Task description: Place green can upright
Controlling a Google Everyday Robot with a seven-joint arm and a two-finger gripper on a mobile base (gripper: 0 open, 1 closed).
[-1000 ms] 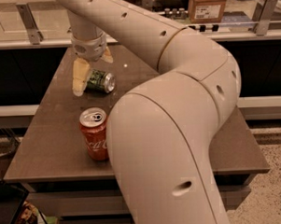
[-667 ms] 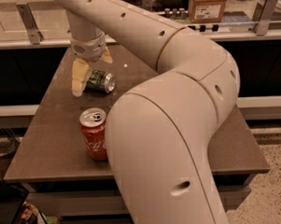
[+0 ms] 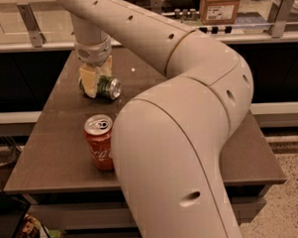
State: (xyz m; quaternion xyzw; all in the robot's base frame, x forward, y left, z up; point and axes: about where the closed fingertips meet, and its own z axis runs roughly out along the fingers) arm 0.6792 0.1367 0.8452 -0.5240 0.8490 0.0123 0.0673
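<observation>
When set against the view from a second ago, fingers closer together, little else different: gripper (image 3: 98, 84) still low over the far-left part of the counter (image 3: 52, 165), no shift seen in the green can (image 3: 107, 87), none in the red Coca-Cola can (image 3: 99, 143) either. Hanging down from a wrist near the counter's far edge, with the fingers (image 3: 89, 81) set one on each side of the green can, the nearer across the front of its body, the farther behind it, closing on it across its width. Lying on its side on the counter toward the far-left corner, not upright. Long axis about level with the counter surface, running from the left edge toward the right and slightly toward the near edge; silver end facing right and a little nearward, opposite end showing just left of the nearer finger. Standing upright well apart from it, closer to the near edge and left of the middle: the red Coca-Cola can, silver top with its tab facing up. Sweeping across the right of the view and hiding much of the counter's middle: the pale arm (image 3: 186, 64).
</observation>
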